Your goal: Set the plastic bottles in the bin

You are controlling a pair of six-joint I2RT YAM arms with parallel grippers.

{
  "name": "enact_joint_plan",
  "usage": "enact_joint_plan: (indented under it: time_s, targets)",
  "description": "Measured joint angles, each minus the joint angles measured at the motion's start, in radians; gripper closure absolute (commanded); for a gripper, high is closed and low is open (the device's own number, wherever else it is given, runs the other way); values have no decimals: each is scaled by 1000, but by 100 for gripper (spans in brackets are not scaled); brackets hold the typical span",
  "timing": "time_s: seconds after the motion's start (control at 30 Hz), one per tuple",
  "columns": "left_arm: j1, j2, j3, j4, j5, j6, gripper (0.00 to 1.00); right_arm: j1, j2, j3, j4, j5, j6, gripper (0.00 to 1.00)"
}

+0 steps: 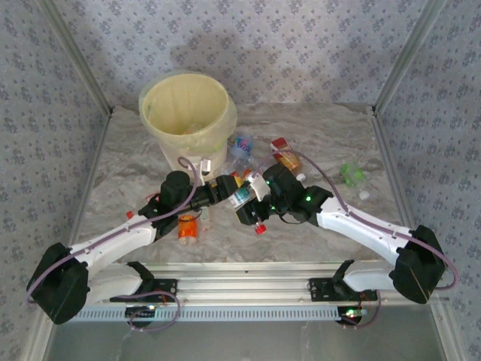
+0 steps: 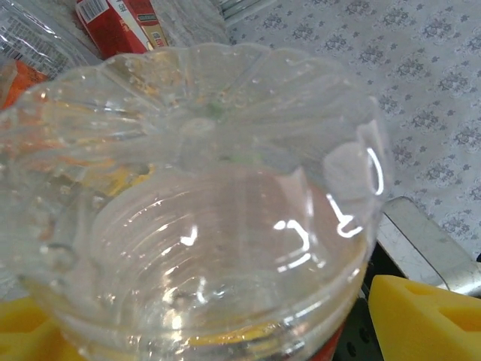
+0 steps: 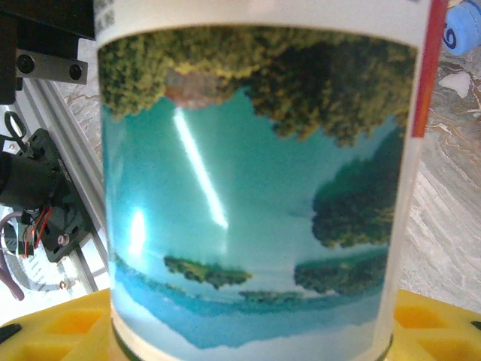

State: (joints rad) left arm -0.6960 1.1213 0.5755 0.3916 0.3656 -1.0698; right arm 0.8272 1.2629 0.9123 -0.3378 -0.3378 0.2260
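The cream bin (image 1: pixel 184 113), lined with a pale yellow bag, stands at the back left. My left gripper (image 1: pixel 225 183) is closing on a clear bottle (image 2: pixel 203 218), whose ribbed base faces the left wrist camera between the yellow pads (image 2: pixel 412 316). My right gripper (image 1: pixel 249 198) is shut on a bottle with a teal landscape label (image 3: pixel 255 188), red cap (image 1: pixel 260 228) pointing toward the near edge. Both grippers meet at mid-table, just in front of the bin. Loose bottles lie around: orange (image 1: pixel 188 227), blue-labelled (image 1: pixel 240 144), red-labelled (image 1: pixel 285 154) and green (image 1: pixel 349 173).
A red cap (image 1: pixel 129 214) shows beside the left arm and a white cap (image 1: pixel 364 195) lies near the green bottle. Patterned walls enclose the marble table on three sides. A metal rail (image 1: pixel 240 286) runs along the near edge.
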Motion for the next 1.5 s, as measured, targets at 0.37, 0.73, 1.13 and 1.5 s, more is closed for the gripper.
enact_joint_plan:
  time_s: [0.37,0.73,1.13,1.5]
  targets:
    - [0,5,5,-14,-15,-25,52,2,-6,0,5,5,14,34]
    - [0,-11,98,-139,-16,2,56,11,-28,0,19,9,19,12]
    - [64,-33,307,-392,-14,137,56,11,-229,0,11,28,21,3]
    - [156,14,741,-686,8,374,52,3,-398,0,-2,129,26,3]
